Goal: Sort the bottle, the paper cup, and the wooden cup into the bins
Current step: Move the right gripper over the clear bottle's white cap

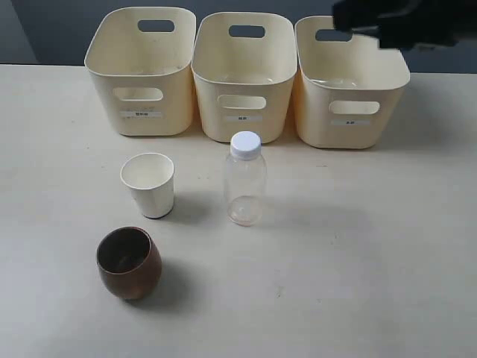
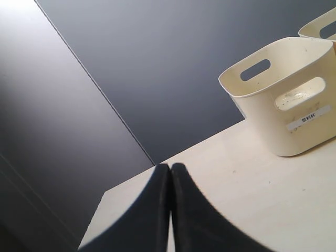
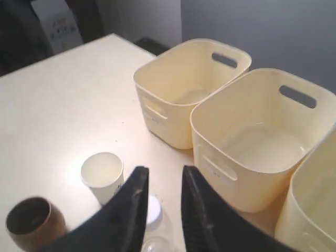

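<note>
A: Bins (image 1: 244, 112) are lined up at twelve o'clock on the table (image 1: 373, 261); nothing is sorted yet. What could be upset?

B: Bottle (image 1: 245, 179), at table centre, is stood upright, long axis vertical, white cap up. Being tall and light, it could be toppled if clipped off-centre from above.

A: And the cups?

B: Paper cup (image 1: 149, 184) is set at nine o'clock of it, wooden cup (image 1: 128, 262) at seven, mouths upward.

A: Grippers?

B: Right gripper (image 3: 161, 181) is held slightly spread high to the right of the bottle; left gripper (image 2: 170, 173) is pressed together, nothing held.
</note>
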Available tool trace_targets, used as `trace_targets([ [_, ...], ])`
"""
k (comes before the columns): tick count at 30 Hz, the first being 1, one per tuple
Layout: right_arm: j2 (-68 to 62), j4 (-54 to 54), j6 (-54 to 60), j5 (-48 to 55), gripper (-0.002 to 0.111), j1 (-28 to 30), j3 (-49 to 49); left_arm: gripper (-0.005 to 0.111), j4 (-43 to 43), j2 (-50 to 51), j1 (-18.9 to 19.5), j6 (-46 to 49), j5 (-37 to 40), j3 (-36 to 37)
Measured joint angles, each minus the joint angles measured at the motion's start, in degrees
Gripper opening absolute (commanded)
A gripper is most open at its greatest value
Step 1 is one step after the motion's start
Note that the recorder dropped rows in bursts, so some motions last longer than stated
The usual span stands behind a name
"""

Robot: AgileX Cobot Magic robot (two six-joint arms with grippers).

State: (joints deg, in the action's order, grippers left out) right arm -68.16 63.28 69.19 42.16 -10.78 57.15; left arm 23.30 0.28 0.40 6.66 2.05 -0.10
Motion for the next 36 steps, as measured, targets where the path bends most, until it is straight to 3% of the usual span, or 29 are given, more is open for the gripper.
trace_targets([
  [8, -10.65, -7.02, 4.79, -9.72, 0.025, -12.27, 0.58, 0.000, 0.00, 0.00, 0.00, 0.00, 0.00, 0.00],
  [15, -15.34, -8.46, 2.24, -11.67, 0.060, -13.87, 2.30, 0.000, 0.00, 0.00, 0.00, 0.00, 0.00, 0.00],
  [20, -18.66, -5.73, 1.65, -12.23, 0.075, -13.97, 2.30, 0.000, 0.00, 0.00, 0.00, 0.00, 0.00, 0.00],
  [36, -24.74, 2.03, 0.62, -12.65, 0.076, -13.97, 2.30, 0.000, 0.00, 0.00, 0.00, 0.00, 0.00, 0.00],
])
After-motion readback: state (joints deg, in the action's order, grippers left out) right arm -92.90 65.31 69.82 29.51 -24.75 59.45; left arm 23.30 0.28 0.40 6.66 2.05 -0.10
